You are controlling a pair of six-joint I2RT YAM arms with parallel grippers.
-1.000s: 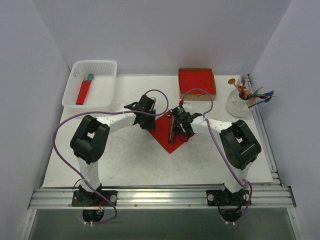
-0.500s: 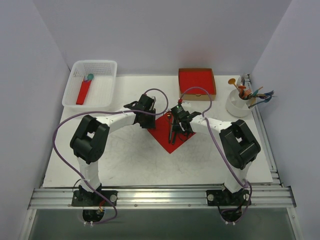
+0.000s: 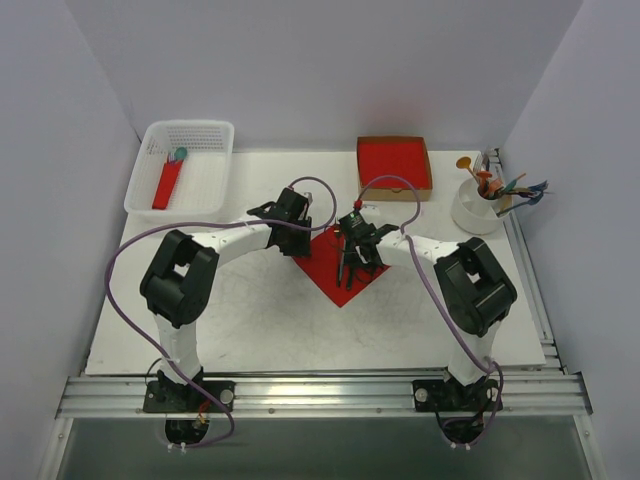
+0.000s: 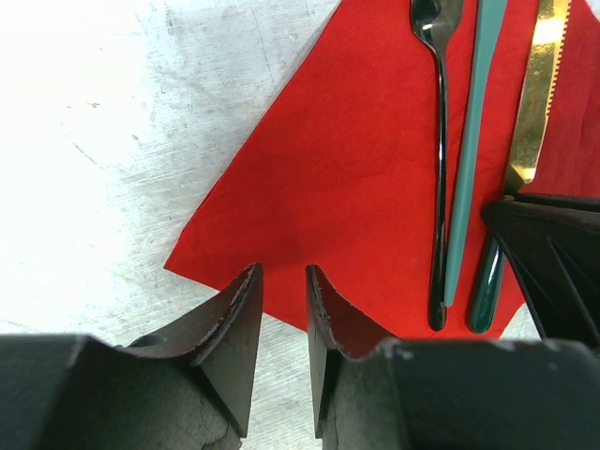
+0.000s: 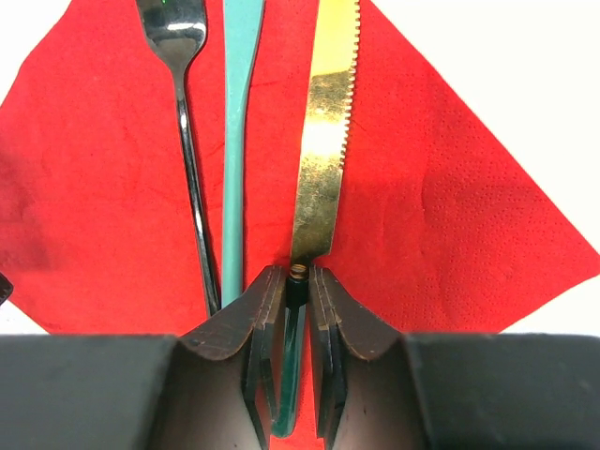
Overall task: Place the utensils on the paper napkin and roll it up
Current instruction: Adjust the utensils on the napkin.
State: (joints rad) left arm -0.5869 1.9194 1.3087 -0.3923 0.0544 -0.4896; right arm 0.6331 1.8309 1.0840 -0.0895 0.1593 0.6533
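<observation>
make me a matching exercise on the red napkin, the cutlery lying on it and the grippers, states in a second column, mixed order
Things:
1 knife
2 napkin
3 left gripper
4 teal utensil

States:
a spread flat under the cutlery
b handle clamped by the right gripper
c between the knife and the dark utensil
d jaws apart over the napkin's edge

Pairs: 1-b, 2-a, 3-d, 4-c

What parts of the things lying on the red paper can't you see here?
- Shiny black utensil and slim teal utensil: heads cut off by both wrist views' top edge.
- Gold serrated knife: tip cut off likewise; handle partly hidden by the right gripper.
- Top view: all three too small, partly under that gripper.
</observation>
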